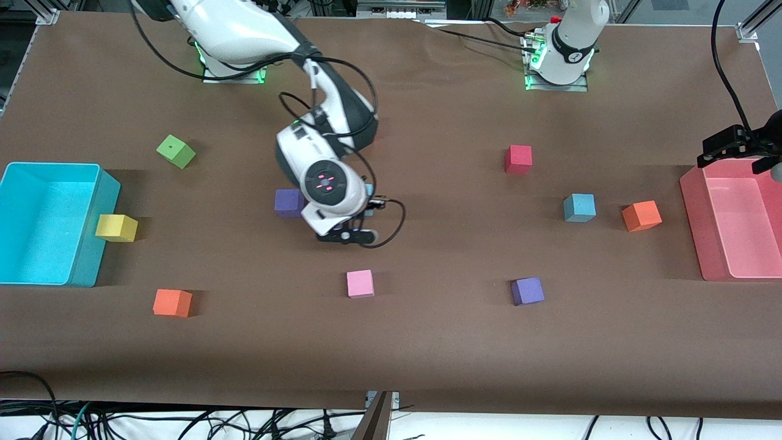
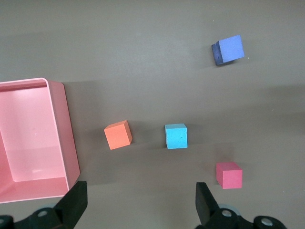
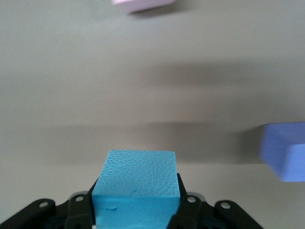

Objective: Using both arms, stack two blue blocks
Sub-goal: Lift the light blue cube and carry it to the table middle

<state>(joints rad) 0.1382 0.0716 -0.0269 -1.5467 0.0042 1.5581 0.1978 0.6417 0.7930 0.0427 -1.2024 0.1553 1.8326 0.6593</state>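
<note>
One blue block (image 1: 579, 207) sits on the table toward the left arm's end, between a red cube and an orange cube; it also shows in the left wrist view (image 2: 176, 136). My right gripper (image 1: 357, 214) is shut on the other blue block (image 3: 135, 186), low over the middle of the table beside a purple cube (image 1: 289, 202). In the front view only a sliver of this block (image 1: 369, 200) shows past the hand. My left gripper (image 1: 733, 148) hangs open and empty over the pink bin's (image 1: 693, 208) rim. Its fingers (image 2: 74, 206) stand wide apart.
Near the free blue block are an orange cube (image 1: 641, 216), a red cube (image 1: 518, 159) and a second purple cube (image 1: 527, 291). A pink cube (image 1: 360, 283) lies nearer the camera than the right gripper. A cyan bin (image 1: 91, 256), yellow, green and orange cubes lie toward the right arm's end.
</note>
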